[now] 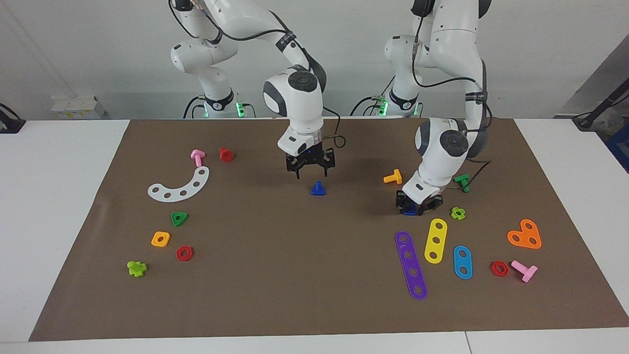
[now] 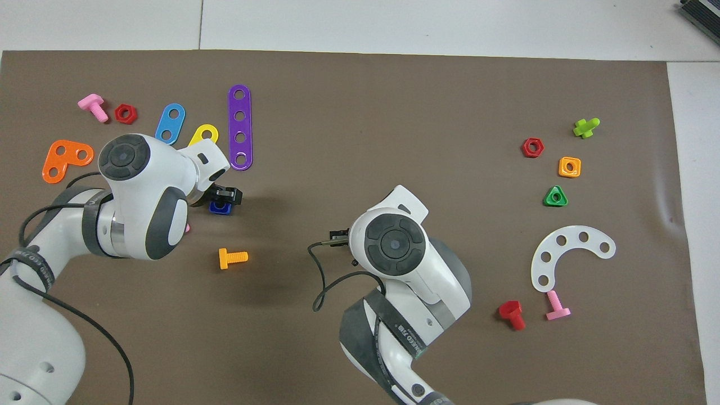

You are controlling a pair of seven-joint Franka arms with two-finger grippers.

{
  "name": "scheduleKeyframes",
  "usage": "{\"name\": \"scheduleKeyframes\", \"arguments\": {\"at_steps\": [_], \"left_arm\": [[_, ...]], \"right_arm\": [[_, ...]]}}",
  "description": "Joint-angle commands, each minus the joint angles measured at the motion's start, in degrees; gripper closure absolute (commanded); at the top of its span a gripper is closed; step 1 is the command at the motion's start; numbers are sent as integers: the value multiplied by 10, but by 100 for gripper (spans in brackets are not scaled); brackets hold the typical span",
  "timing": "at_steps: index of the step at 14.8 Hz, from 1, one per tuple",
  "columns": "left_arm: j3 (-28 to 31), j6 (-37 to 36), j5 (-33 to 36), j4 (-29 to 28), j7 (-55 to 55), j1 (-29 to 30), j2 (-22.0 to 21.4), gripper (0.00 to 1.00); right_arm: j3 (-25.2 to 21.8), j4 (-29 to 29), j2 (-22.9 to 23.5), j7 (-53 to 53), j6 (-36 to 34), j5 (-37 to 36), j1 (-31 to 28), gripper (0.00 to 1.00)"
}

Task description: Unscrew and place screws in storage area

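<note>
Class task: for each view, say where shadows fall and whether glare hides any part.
Facing view: soft shadows lie on the brown mat under the right gripper and left gripper; no glare. Overhead view: faint shadow beside the orange bolt; parts stay readable.
</note>
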Motion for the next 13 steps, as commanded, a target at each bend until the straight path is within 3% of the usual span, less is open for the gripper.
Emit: {"name": "scheduleKeyframes", "arguments": {"at_steps": [1, 4, 9, 13], "left_arm": [[-4, 2, 1, -11, 10, 8, -16, 0], [-3, -54, 1, 25, 21, 9, -14, 0], [-3, -222, 1, 108, 20, 46, -39, 0], [-3, -277, 1, 98, 51, 89, -88, 0]], "right_arm": [[-2, 7, 13, 12, 16, -27, -1, 16], [-3, 6, 35, 16, 44, -37, 18, 23], [-2, 5, 47, 33, 49, -65, 22, 33], [-2, 6, 47, 34, 43, -69, 22, 68]]}}
